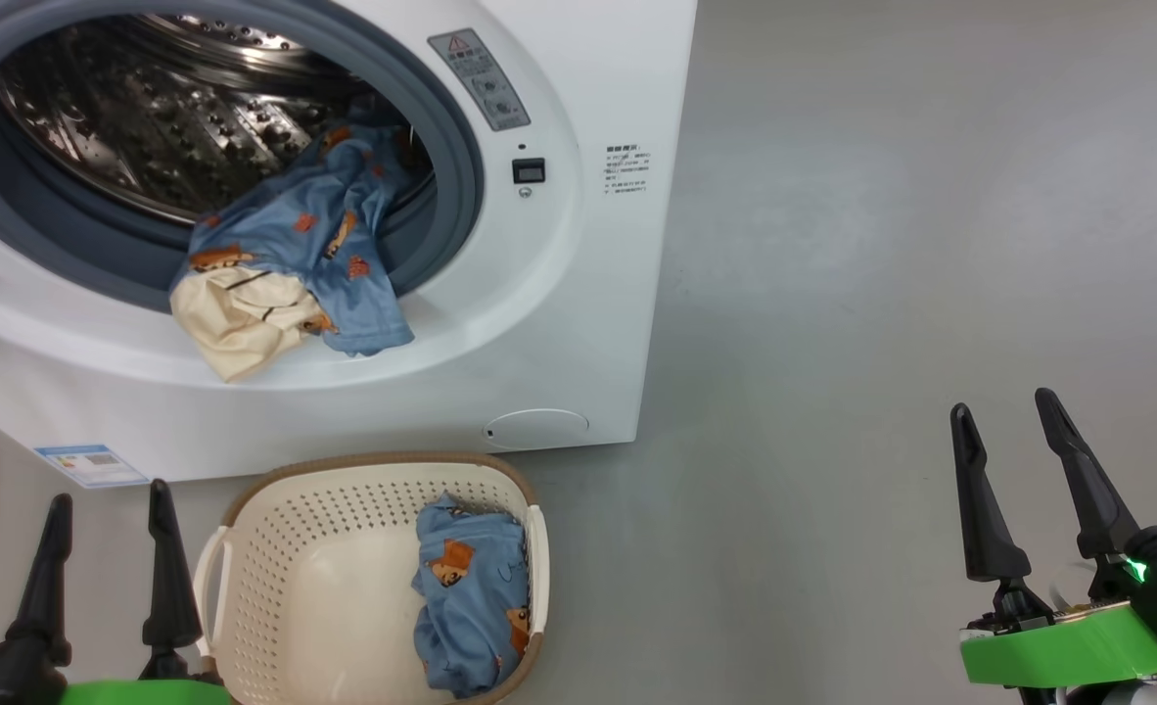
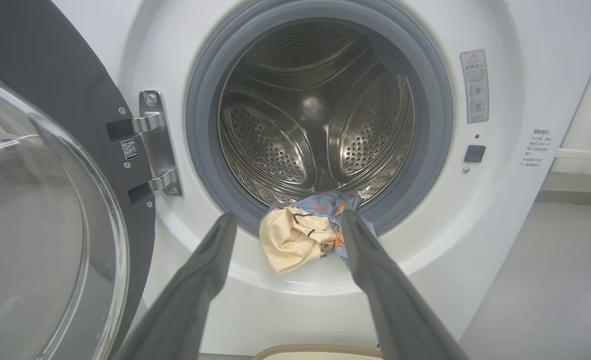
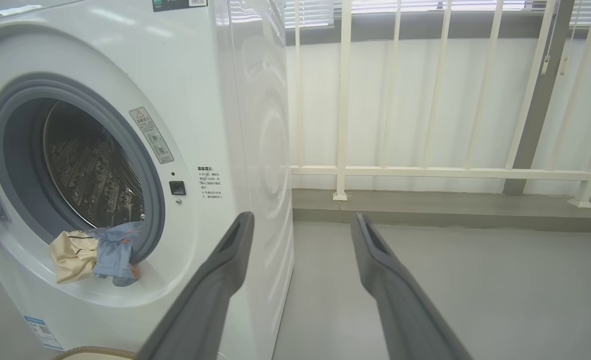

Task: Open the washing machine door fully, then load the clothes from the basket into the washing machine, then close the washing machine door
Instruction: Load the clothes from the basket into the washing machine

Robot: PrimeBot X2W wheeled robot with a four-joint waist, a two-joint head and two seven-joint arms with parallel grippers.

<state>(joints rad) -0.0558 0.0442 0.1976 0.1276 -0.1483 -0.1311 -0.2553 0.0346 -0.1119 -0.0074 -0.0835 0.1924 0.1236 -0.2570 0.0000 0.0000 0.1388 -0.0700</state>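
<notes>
Clothes (image 1: 290,259) overhang gasket (image 1: 463,181); head view adds basket (image 1: 275,529) garment (image 1: 466,597), seemingly single.

The smooth grey floor (image 1: 882,245) carries the white washing machine (image 1: 588,323) and the cream basket (image 1: 324,548), which stands upright just in front of the machine's lower front panel.

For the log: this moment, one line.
door open | first garment draped over gasket | second garment in basket | left gripper open | right gripper open
</notes>
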